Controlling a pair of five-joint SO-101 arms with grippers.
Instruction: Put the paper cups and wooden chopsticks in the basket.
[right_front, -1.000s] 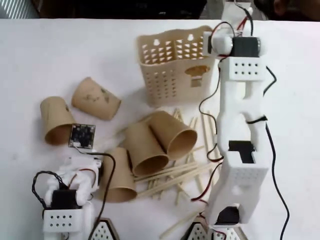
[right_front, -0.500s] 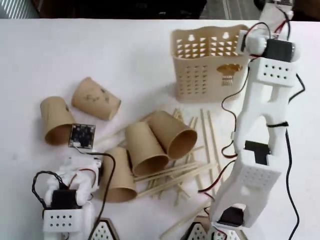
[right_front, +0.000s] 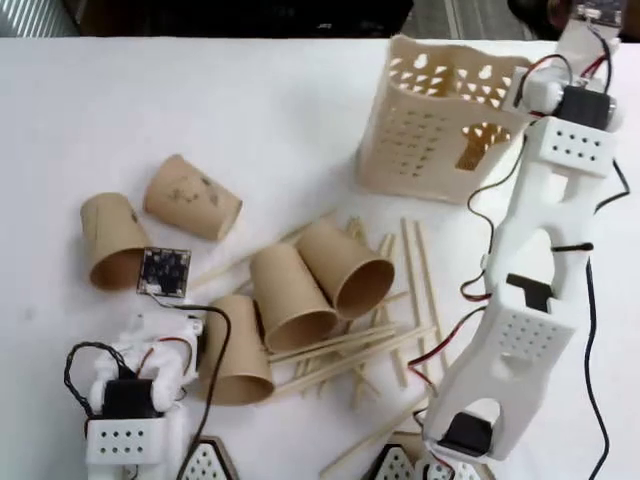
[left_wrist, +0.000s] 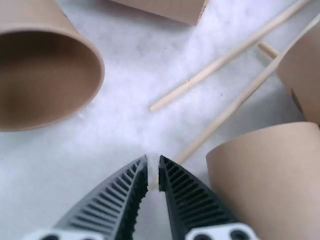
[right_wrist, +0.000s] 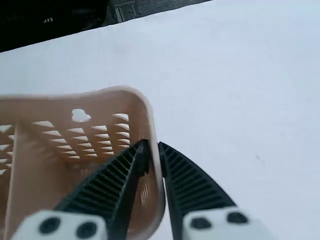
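Observation:
Several brown paper cups lie on their sides on the white table: two at the left and three in the middle. Wooden chopsticks are scattered under and beside the middle cups. The beige perforated basket hangs tilted at the back right. My right gripper is shut on the basket's wall, one finger inside and one outside. My left gripper is shut and empty, low over the table near the front left. It sits between a cup's open mouth and another cup, with a chopstick just ahead.
The right arm stretches along the table's right side from the front edge to the basket. The left arm's base stands at the front left. Bare white table lies at the back left and centre.
My right gripper has carried the basket to the right and tipped it up off the table. The cups, the chopsticks and the left arm have not moved.

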